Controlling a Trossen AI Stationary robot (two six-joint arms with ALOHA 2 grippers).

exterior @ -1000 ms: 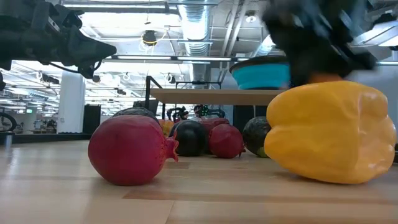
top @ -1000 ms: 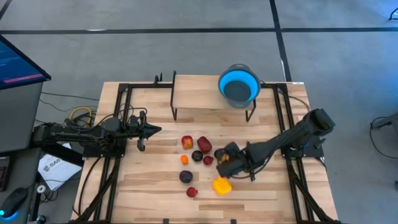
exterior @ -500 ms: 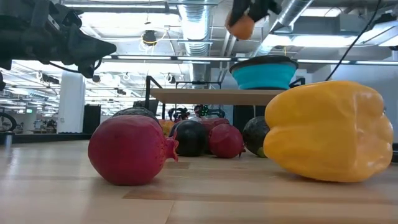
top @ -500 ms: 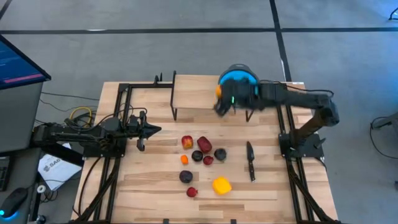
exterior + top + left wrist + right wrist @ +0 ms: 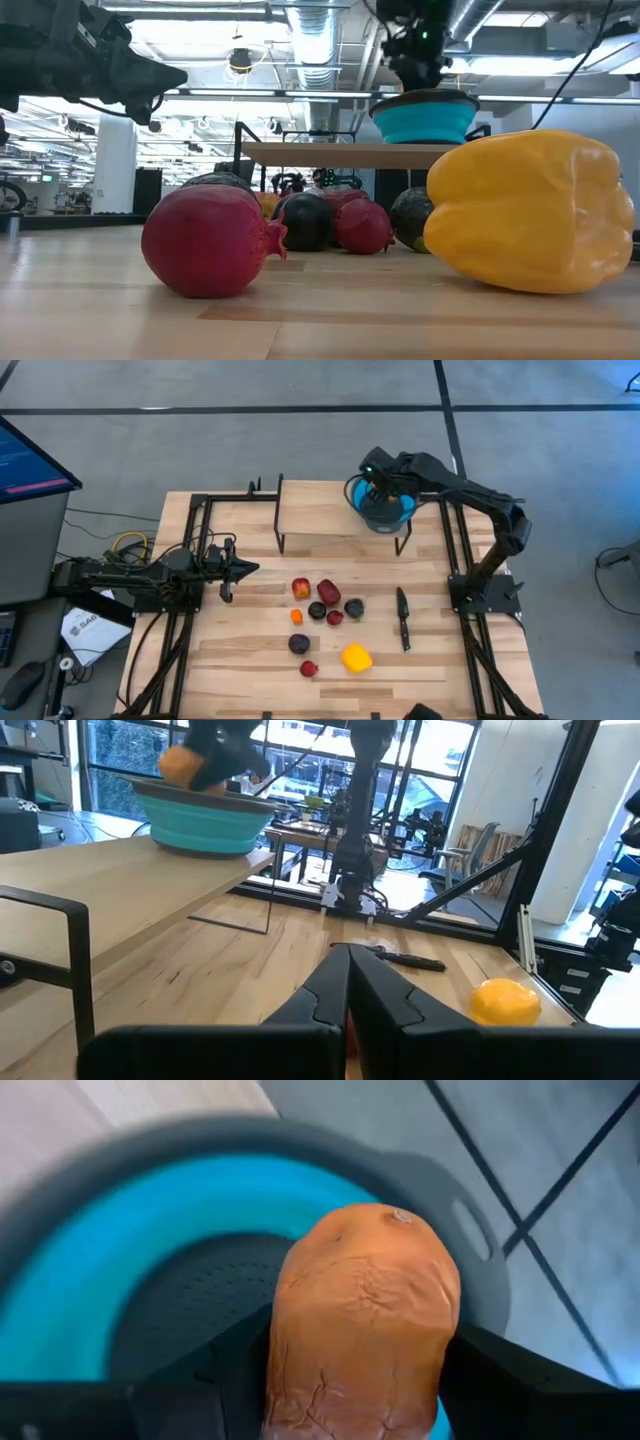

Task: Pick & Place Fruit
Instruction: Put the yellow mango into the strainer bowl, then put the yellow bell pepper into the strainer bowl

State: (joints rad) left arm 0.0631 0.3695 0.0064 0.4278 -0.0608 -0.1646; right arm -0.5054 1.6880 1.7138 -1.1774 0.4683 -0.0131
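Observation:
My right gripper (image 5: 378, 480) hangs over the blue bowl (image 5: 385, 502), which stands on a raised wooden shelf (image 5: 320, 510) at the table's far side. It is shut on an orange fruit (image 5: 365, 1320). The left wrist view also shows the orange fruit (image 5: 180, 765) just above the bowl's rim (image 5: 205, 802). Several red, dark purple, orange and yellow fruits (image 5: 328, 592) lie on the table's middle. My left gripper (image 5: 250, 568) waits shut at the table's left, pointing level. My right gripper pinches the orange fruit's two sides (image 5: 290, 1350) between its two fingers (image 5: 225, 1370). The fingers slant down from above, over the bowl's inside. The fruit is lifted clear, above the bowl's dark bottom (image 5: 190, 1300).
A slim black knife (image 5: 402, 618) lies right of the fruit group. A large yellow fruit (image 5: 356, 657) and a red one (image 5: 309, 669) lie nearest the front edge. Black frame rails (image 5: 195, 540) run along both table sides. A monitor (image 5: 30, 460) stands far left.
My right gripper has risen from the fruit group at the table's middle and swung toward the far edge, rolling as it went. It has carried the orange fruit up to above the blue bowl.

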